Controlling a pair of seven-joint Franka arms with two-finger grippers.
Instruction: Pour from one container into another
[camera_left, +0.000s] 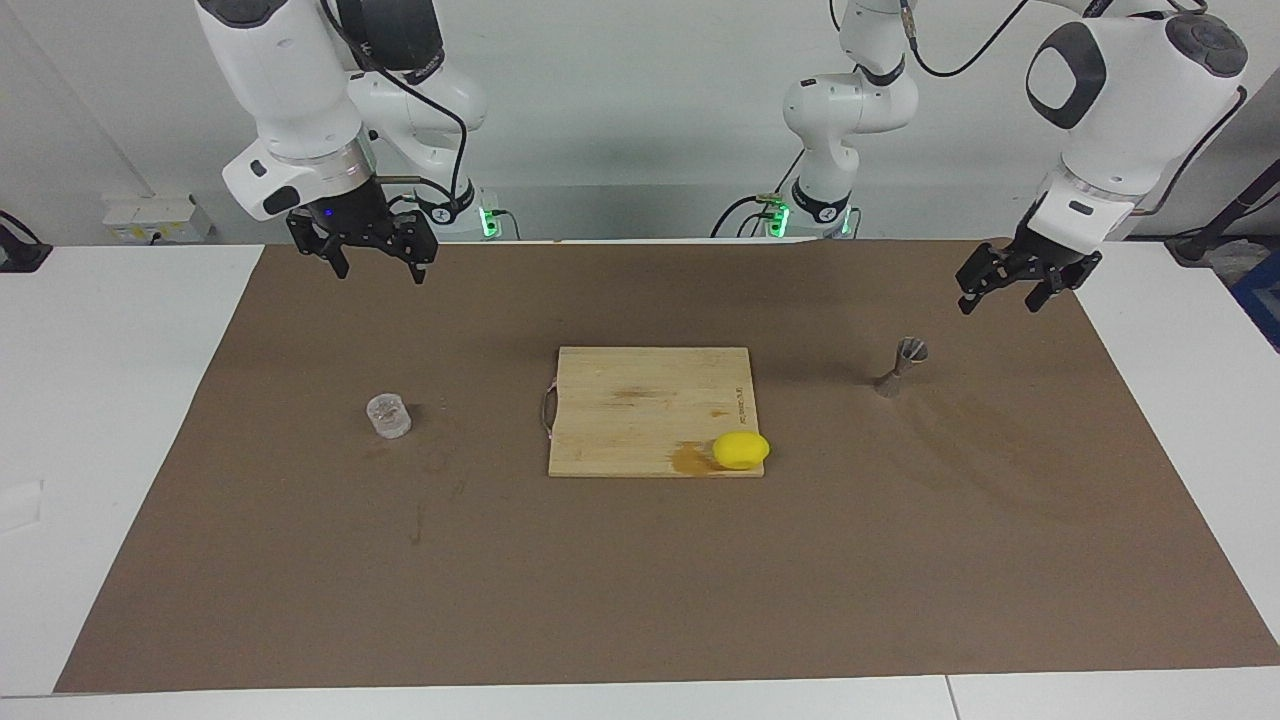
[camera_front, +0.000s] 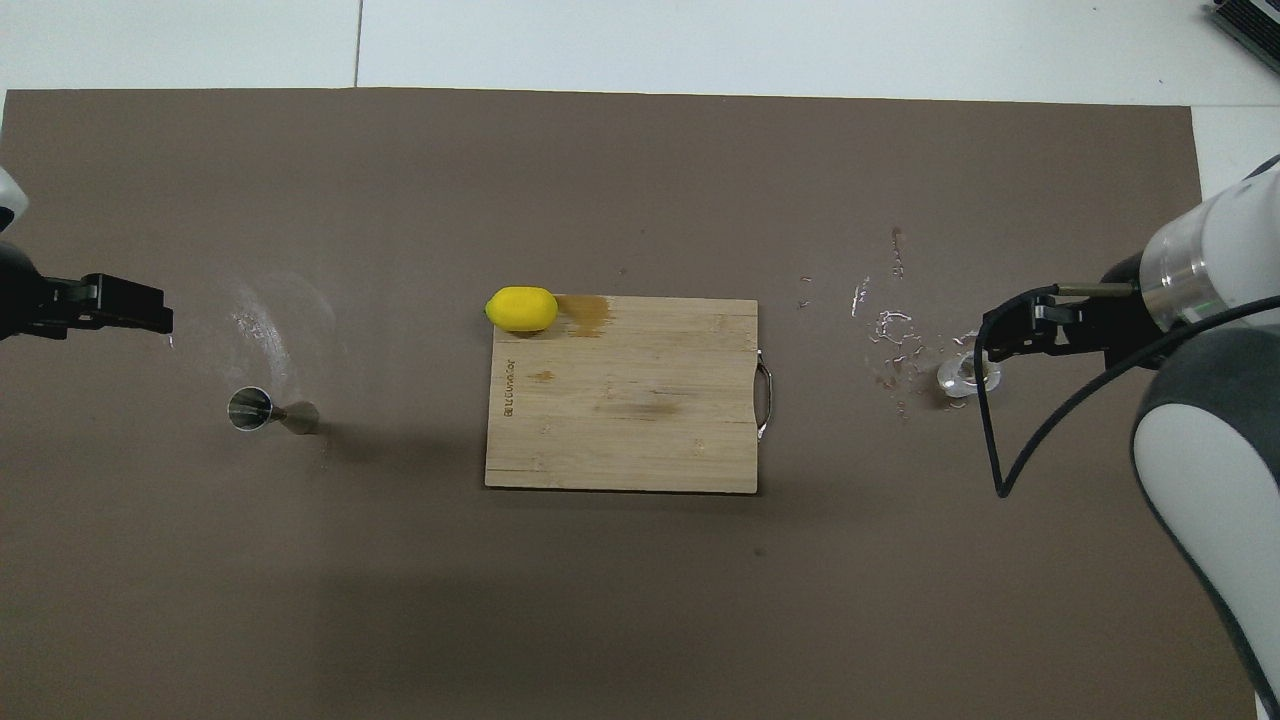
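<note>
The small clear ribbed glass cup (camera_left: 388, 415) (camera_front: 965, 375) stands upright on the brown mat toward the right arm's end of the table. The grey metal hourglass jigger (camera_left: 903, 366) (camera_front: 262, 410) stands upright toward the left arm's end. My right gripper (camera_left: 380, 272) (camera_front: 992, 340) hangs open high above the mat. From overhead it overlaps the cup's rim, but it is well clear of the cup. My left gripper (camera_left: 998, 300) (camera_front: 150, 318) hangs open over the mat beside the jigger, apart from it and holding nothing.
A wooden cutting board (camera_left: 640, 400) (camera_front: 640, 420) lies mid-mat, with a yellow lemon (camera_left: 741, 450) (camera_front: 521, 308) on the corner farther from the robots, by a wet stain. Spilled droplets (camera_front: 890, 335) glisten on the mat beside the cup.
</note>
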